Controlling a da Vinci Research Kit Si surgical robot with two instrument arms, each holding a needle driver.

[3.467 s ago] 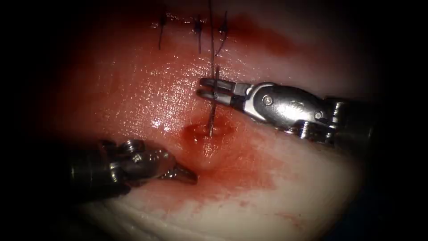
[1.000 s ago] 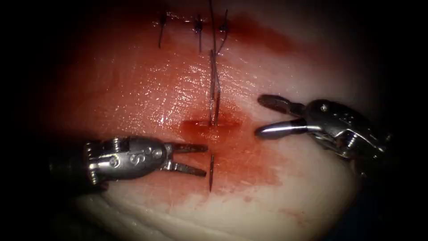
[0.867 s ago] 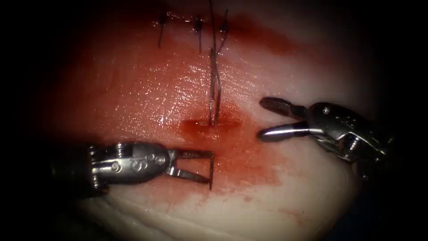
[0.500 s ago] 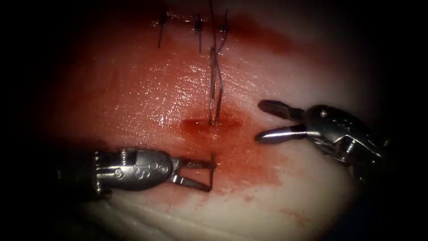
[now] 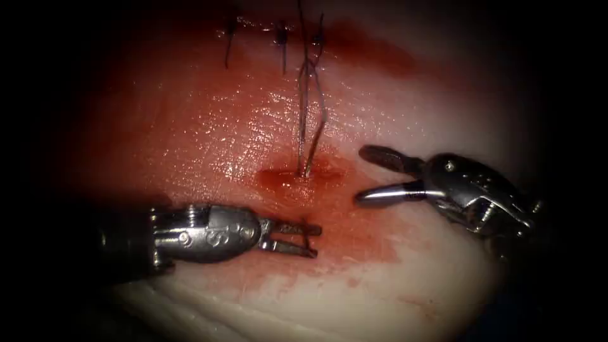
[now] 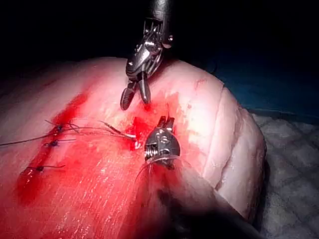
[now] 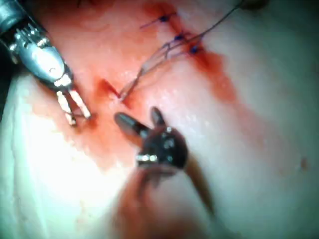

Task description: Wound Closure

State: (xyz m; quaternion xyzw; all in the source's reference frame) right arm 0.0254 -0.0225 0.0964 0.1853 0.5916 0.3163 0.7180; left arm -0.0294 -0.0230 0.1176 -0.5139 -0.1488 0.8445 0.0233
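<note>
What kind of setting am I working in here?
Likely a bench suturing practice: a slab of tissue on a mesh mat, tied stitches, thread, and open left tool at the needle.

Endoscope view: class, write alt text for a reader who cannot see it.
The curved needle sits in the tissue, with its tip out beside the left hand. The right hand hangs open and holds nothing. Thread runs from the entry hole up toward three finished stitches.
</note>
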